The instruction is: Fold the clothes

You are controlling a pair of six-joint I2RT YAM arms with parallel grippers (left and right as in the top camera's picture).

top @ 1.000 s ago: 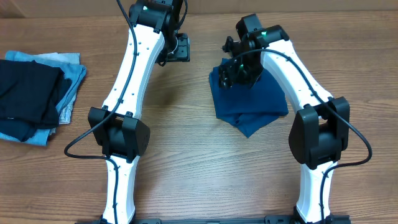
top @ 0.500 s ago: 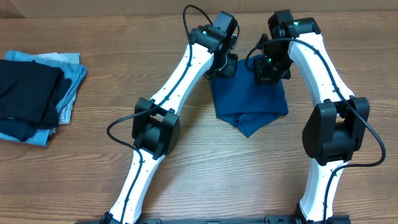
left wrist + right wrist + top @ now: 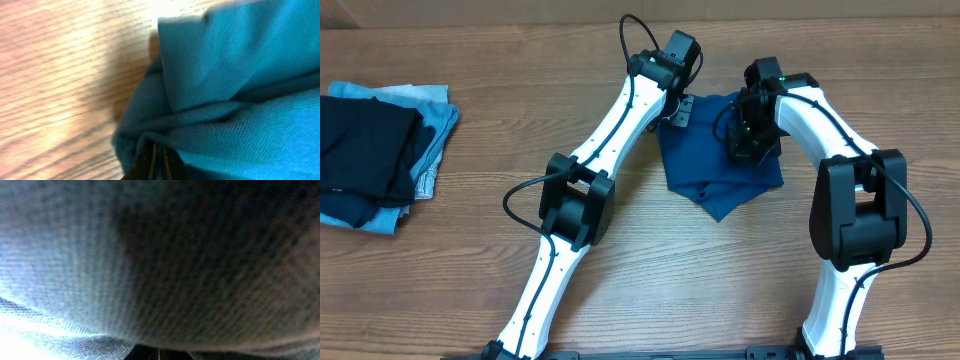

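The clothes, a deep-blue shirt, lie folded in a compact bundle at the far middle of the table. My left gripper sits at its far left corner. In the left wrist view its jaws are shut, pinching a bunched fold of the blue fabric. My right gripper is over the shirt's far right part. In the right wrist view the fabric drapes across almost the whole picture. Its fingers are pressed together at the bottom edge under the cloth.
A folded black garment lies on a folded pale light-blue garment at the table's left edge. The wooden table shows bare wood between that pile and the shirt, and in front of it.
Both grippers have shut. The left arm swung from the far left to the shirt's far left corner. The right gripper went to the far right corner, then came slightly nearer.
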